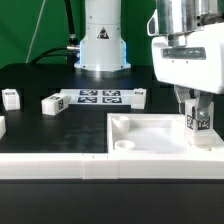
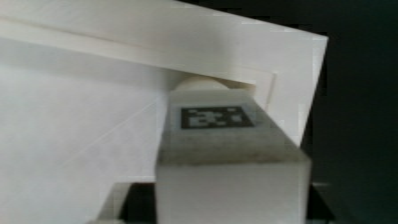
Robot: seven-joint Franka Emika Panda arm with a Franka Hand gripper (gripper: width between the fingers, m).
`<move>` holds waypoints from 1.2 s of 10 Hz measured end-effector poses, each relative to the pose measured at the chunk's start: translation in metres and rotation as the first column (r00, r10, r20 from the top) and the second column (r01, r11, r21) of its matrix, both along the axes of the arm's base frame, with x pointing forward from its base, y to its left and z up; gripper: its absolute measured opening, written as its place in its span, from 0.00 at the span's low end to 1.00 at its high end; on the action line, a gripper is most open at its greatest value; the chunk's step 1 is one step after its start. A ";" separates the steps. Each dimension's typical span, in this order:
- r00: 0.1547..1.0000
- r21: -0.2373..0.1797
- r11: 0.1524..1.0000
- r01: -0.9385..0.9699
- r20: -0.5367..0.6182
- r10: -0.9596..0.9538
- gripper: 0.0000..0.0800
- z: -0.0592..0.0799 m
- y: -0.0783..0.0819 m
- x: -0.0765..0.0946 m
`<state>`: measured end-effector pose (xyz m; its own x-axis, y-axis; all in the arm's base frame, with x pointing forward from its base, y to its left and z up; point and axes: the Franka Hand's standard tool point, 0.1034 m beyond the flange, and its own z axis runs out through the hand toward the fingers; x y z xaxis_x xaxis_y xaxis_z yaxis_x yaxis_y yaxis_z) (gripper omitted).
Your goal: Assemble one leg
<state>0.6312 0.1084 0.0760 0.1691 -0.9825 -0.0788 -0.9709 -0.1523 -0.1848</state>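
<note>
Jaws clenched on the leg (image 1: 198,122). It is held upright, tag face toward the exterior camera. The leg is at the corner of the white tray-like panel (image 1: 150,140) on the exterior view's right. Cannot tell whether its lower end touches the panel.

Wrist view: the leg (image 2: 222,150), tag visible, is against a rounded corner recess of the panel (image 2: 89,120).

Marker board (image 1: 100,97) lies flat on the black surface (image 1: 40,135). A spare leg (image 1: 52,103) lies just beside the board. A second spare leg (image 1: 10,97) lies further to the exterior view's left.
</note>
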 end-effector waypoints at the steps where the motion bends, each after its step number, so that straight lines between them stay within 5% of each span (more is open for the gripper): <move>1: 1.000 -0.005 1.000 -0.029 0.002 0.029 0.39 -0.001 0.000 0.000; 2: 0.997 -0.012 0.997 -0.071 0.006 0.071 0.68 -0.001 0.001 0.000; 3: 0.990 -0.025 0.990 -0.139 0.010 0.139 0.68 -0.001 0.004 0.000; 4: 0.967 -0.042 0.967 -0.251 0.020 0.252 0.79 -0.001 0.010 0.000; 8: 0.734 -0.122 0.731 -0.672 0.024 0.679 0.81 -0.001 0.020 -0.002; 12: 0.352 -0.232 0.331 -0.915 -0.053 0.935 0.81 -0.001 0.013 0.001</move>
<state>0.6318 0.1211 0.0754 0.9737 -0.1778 0.1425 -0.1657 -0.9818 -0.0931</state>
